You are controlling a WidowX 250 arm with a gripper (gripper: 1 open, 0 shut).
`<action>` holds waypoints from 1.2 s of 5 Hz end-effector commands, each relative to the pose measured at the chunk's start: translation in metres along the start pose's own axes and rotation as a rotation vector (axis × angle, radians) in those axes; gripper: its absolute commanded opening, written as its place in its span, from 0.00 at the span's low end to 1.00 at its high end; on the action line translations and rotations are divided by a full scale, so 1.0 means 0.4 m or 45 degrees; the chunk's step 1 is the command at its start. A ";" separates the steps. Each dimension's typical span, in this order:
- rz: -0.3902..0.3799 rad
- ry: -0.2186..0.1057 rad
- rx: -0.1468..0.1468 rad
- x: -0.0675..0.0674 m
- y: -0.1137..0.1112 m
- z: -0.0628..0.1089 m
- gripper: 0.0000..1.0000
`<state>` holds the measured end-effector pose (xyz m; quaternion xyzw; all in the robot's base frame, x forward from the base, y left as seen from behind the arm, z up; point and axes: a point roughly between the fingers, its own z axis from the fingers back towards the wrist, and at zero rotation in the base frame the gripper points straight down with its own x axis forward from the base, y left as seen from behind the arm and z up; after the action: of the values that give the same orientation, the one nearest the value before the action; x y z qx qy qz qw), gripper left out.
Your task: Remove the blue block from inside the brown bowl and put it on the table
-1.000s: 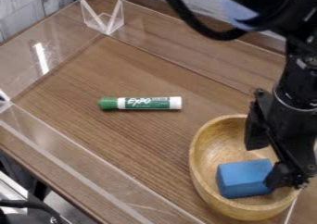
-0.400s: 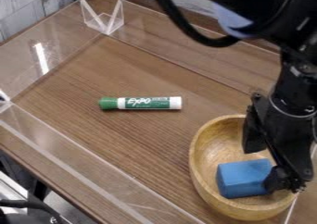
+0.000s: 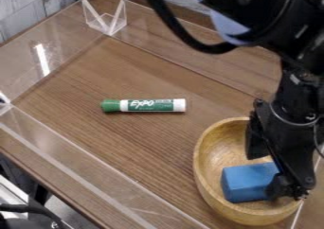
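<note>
The blue block [image 3: 248, 183] lies inside the brown bowl [image 3: 215, 143], toward its right half, at the near right corner of the counter [image 3: 152, 72]. The black claw [image 3: 286, 171] hangs fingers-down over the bowl's right side, its jaws spread wide, gripping nothing; whether it touches the block cannot be told. A green-labelled marker [image 3: 143, 105] lies on the wood, left of the bowl and well apart. Low clear acrylic walls [image 3: 63, 39] edge the surface.
</note>
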<state>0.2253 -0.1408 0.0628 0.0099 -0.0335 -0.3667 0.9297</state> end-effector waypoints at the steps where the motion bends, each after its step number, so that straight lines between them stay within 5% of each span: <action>1: -0.006 -0.063 0.019 0.013 -0.005 0.014 1.00; 3: 0.009 -0.059 0.023 0.012 -0.005 -0.023 1.00; 4: 0.014 -0.057 0.025 0.012 -0.005 -0.038 0.00; 6: 0.020 -0.050 0.034 0.009 0.003 -0.030 0.00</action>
<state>0.2244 -0.1387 0.0407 0.0169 -0.0373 -0.3561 0.9335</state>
